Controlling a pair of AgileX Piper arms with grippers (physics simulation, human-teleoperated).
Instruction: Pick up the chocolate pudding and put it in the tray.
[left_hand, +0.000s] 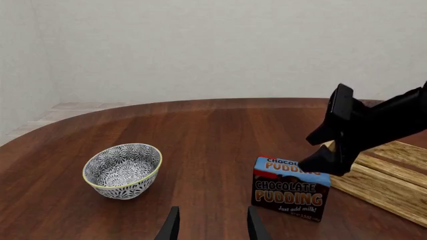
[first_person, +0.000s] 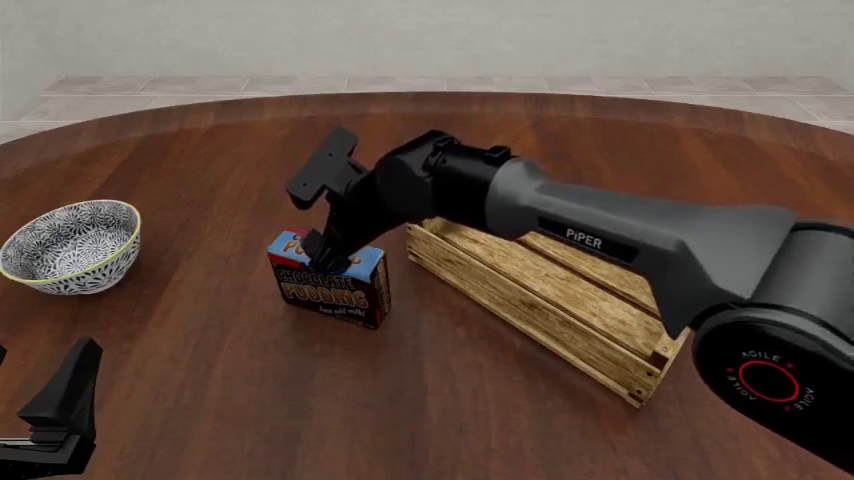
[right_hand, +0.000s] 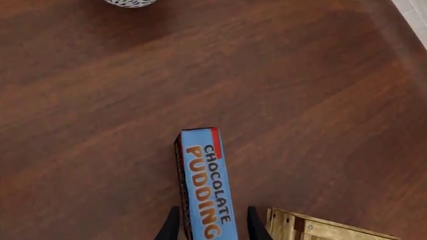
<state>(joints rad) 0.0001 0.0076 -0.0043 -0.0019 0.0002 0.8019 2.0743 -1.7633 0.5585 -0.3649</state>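
The chocolate pudding (first_person: 334, 287) stands upright on the table just left of the tray (first_person: 534, 290), a long crate of wooden slats. The carton's blue top with orange lettering shows in the right wrist view (right_hand: 207, 185), its brown front in the left wrist view (left_hand: 291, 192). My right gripper (first_person: 326, 260) is open and lowered over the carton's top, one finger on each side of it (right_hand: 210, 227); it also shows in the left wrist view (left_hand: 327, 162). My left gripper (first_person: 54, 410) is open and empty at the near left, well short of the carton (left_hand: 210, 227).
A round black-white patterned bowl (first_person: 70, 245) stands at the left of the brown wooden table (first_person: 200, 380), apart from the carton; it also shows in the left wrist view (left_hand: 123, 171). The tray's near corner shows in the right wrist view (right_hand: 313, 227). The right arm reaches across above the tray.
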